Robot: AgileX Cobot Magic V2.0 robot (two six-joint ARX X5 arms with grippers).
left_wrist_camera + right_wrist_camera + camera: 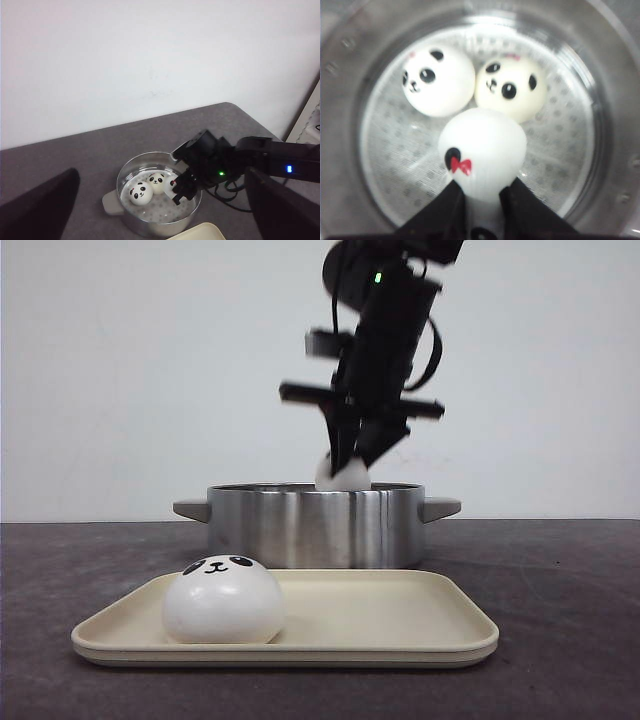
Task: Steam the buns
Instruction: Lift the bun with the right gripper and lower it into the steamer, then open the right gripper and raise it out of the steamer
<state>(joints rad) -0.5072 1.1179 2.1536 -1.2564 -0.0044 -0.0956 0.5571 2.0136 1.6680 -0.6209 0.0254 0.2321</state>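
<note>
Over the pot [315,525], the right end effector [352,462] pinches a third bun [482,150]; two buns [438,80] sit inside, one bun [222,600] waits on the near tray [400,625].

In the front view the pot [315,525] wall hides the two buns inside, and the held bun [342,474] shows only its top between the right end effector [357,455] fingers. The right wrist view cuts off that bun's lower face. The left end effector [160,210] appears only as dark blurred shapes.
</note>
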